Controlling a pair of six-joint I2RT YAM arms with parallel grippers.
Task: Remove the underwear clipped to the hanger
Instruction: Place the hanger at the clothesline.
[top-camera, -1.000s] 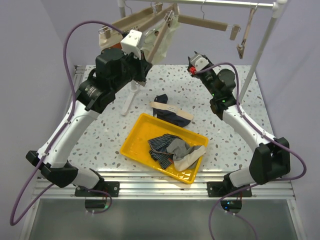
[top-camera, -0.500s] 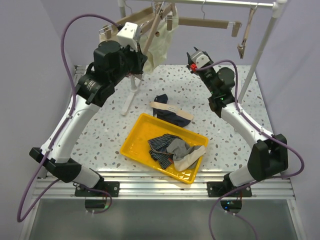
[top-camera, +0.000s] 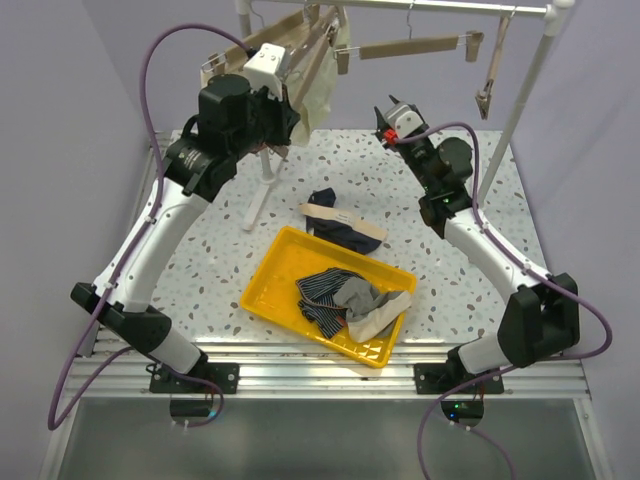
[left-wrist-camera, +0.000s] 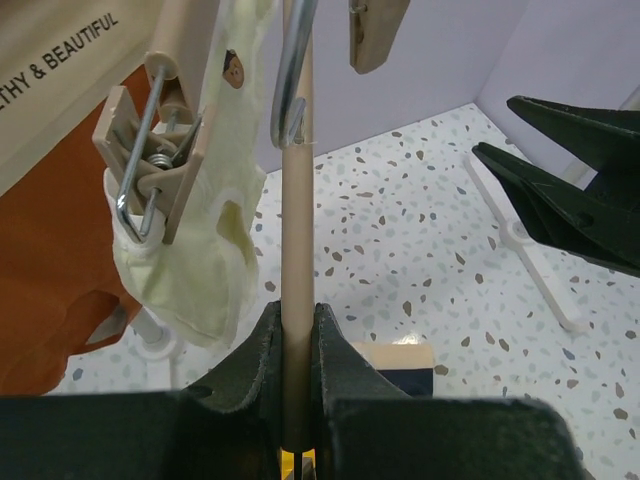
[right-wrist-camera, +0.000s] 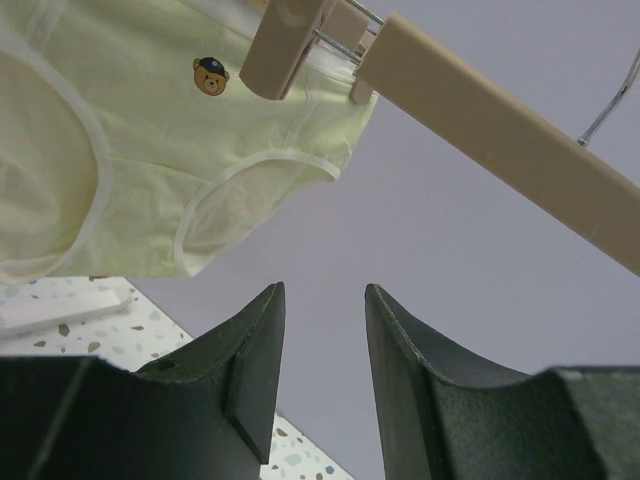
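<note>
Top external view shows the speckled table under a rail of wooden hangers, with a yellow tray near the front already holding a few briefs, among them a striped navy pair, and a solid navy pair lying on the table just behind the tray. Still clipped up is the pale cream-green underwear, hanging at the back left with its waistband running along the hanger bar. The left gripper is clamped narrowly on that hanger's wooden bar, right beside the cloth. The right gripper sits below and to the right of the briefs, fingers partly spread with nothing between them, aimed up at the clothespin-style clip that pins the corner; the next move likely turns on rising up and leftward to that clip. Against the earlier frame, the left arm has lifted and swung the hanger higher toward the rail, and the right jaws have eased very slightly wider.
</note>
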